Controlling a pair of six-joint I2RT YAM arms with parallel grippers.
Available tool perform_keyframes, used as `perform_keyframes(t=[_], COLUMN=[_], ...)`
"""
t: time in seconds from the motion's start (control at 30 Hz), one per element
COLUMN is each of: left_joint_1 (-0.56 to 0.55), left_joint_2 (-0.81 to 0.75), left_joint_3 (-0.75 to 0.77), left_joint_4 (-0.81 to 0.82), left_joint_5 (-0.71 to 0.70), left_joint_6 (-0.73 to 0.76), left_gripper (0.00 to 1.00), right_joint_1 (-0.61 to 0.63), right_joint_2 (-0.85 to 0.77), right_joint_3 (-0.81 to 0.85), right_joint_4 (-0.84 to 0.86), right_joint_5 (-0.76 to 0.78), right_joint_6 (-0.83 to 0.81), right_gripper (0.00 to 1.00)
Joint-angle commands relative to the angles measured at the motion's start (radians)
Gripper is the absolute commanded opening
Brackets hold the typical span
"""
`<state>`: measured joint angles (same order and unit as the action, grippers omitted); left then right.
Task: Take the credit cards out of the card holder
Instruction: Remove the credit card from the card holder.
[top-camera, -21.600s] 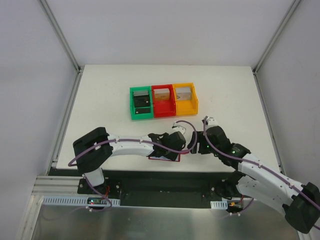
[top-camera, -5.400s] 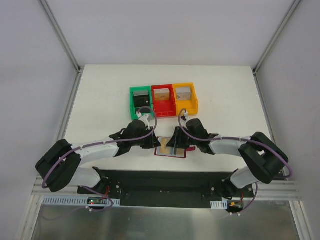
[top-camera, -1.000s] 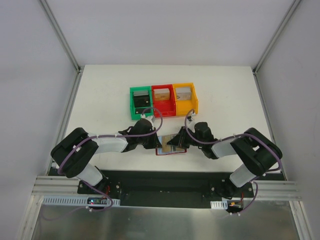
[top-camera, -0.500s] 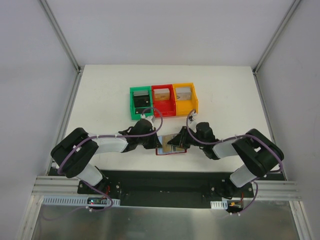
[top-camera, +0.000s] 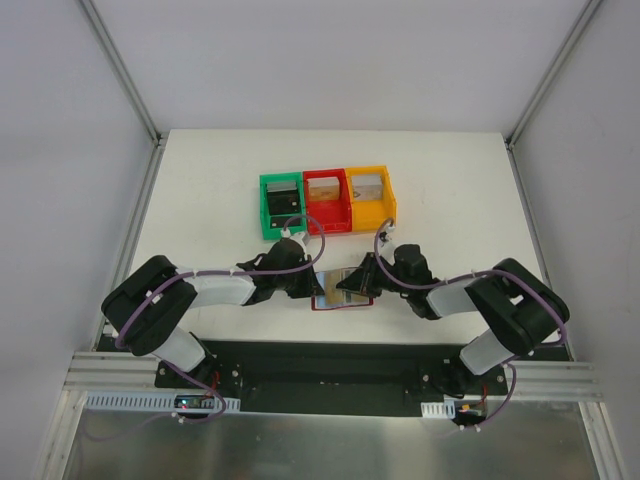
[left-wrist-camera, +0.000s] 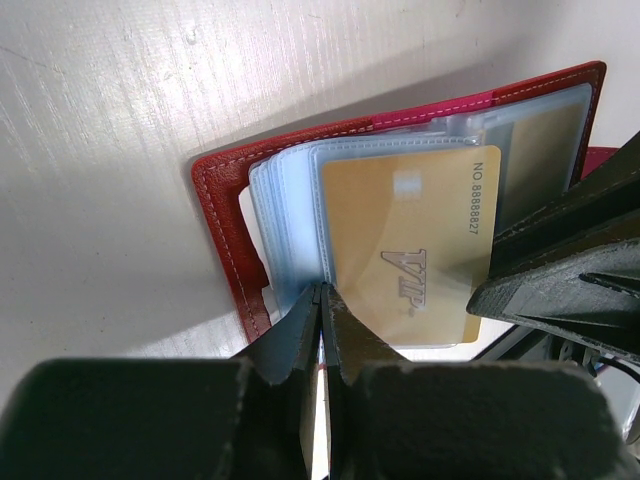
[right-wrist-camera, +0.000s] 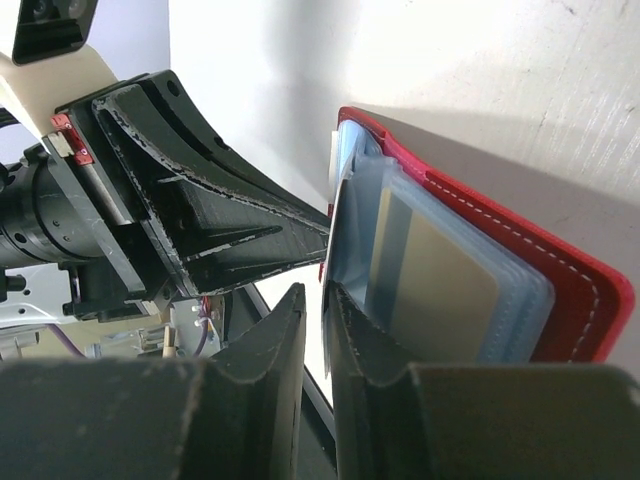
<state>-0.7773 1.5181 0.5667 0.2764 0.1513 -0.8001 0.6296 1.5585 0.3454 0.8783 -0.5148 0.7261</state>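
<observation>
Here the dark red card holder (top-camera: 343, 295) lies open on the bench (top-camera: 200, 190) near its front edge, between the two arms. The left claw (left-wrist-camera: 322, 296) is pinched on the edge of its clear sleeves (left-wrist-camera: 290, 195), beside a gold card (left-wrist-camera: 410, 250); the right claw (right-wrist-camera: 322, 300) is slightly open around a single thin sleeve leaf

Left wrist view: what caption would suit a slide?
Open red card holder showing a gold VIP card in clear sleeves, left end effector closed at the sleeves' edge.

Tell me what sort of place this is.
Probably a robot test cell in a lab: a white tabletop walled by plain white panels on aluminium posts, with two black-and-white robot arms bolted alongside.
</observation>
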Motion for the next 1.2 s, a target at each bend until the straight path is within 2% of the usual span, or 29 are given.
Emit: perform_keyframes(t=[0.0,0.5,1.17], left_joint_1=[0.006,0.004,0.007], left_joint_2=[0.021,0.014,-0.004], left_joint_3=[-0.031,-0.034,-0.042], left_joint_4=[-0.074,-0.080,-0.092], left_joint_5=[-0.064,-0.070,-0.093], left_joint_6=[0.019,0.019,0.024], left_gripper=[0.01,0.00,0.00], right_joint_1=[-0.005,-0.018,-0.045], right_joint_2=[-0.029,-0.048,-0.072], right_joint_3=[-0.002,-0.014,-0.039], right_joint_4=[0.082,0.083,0.074], right_joint_5=[-0.039,-0.040,-0.056], right_joint_6=[0.015,0.018,0.018], right_gripper=[0.16,0.06,0.07])
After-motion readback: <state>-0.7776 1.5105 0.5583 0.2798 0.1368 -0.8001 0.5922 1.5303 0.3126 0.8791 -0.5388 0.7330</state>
